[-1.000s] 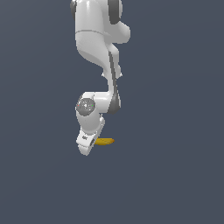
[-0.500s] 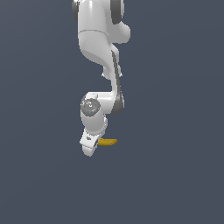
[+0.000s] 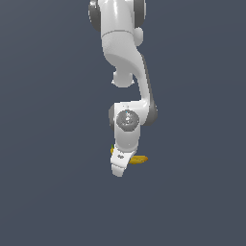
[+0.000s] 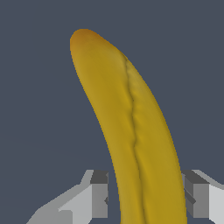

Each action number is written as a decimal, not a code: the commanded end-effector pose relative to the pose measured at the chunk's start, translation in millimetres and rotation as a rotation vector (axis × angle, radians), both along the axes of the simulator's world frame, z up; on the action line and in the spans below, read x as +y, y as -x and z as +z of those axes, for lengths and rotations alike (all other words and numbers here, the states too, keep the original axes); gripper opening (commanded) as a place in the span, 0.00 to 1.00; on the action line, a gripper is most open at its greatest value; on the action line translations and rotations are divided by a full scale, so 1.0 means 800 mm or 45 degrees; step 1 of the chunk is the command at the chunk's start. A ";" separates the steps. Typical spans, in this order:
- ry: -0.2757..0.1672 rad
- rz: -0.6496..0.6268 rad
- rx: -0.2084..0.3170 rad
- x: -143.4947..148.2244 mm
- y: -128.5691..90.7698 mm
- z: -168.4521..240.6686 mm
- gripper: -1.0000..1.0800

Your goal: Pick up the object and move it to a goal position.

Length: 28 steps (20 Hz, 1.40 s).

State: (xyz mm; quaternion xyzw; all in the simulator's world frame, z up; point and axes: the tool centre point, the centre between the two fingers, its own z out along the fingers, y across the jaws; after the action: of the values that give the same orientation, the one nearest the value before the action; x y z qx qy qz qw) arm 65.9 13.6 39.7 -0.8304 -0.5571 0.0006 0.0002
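Observation:
The banana [image 4: 131,122] is yellow with a brownish end and fills the middle of the wrist view. It lies between my two grey fingers [image 4: 99,197], which stand close against its sides. My gripper [image 4: 146,199] is shut on the banana. In the exterior view the gripper [image 3: 124,162] hangs under the white arm. The banana pokes out on the exterior view's left and right of the hand. The banana's stem end is out of the wrist view.
A plain dark grey-blue surface [image 3: 192,202] fills the background in both views. The white arm's links [image 3: 126,72] rise to the top of the exterior view. No goal marker shows.
The gripper and lower arm have shifted toward the exterior view's right and slightly down in the picture. The banana has moved along with them.

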 end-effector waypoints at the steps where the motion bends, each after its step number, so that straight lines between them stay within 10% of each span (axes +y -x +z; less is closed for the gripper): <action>1: 0.000 0.000 -0.003 0.034 -0.011 0.008 0.00; 15: -0.001 -0.001 -0.002 0.193 -0.062 0.040 0.00; 28: 0.000 0.000 -0.001 0.251 -0.084 0.052 0.00</action>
State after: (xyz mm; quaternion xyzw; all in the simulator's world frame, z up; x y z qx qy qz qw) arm 130.9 211.9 78.8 -0.8302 -0.5574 0.0011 0.0006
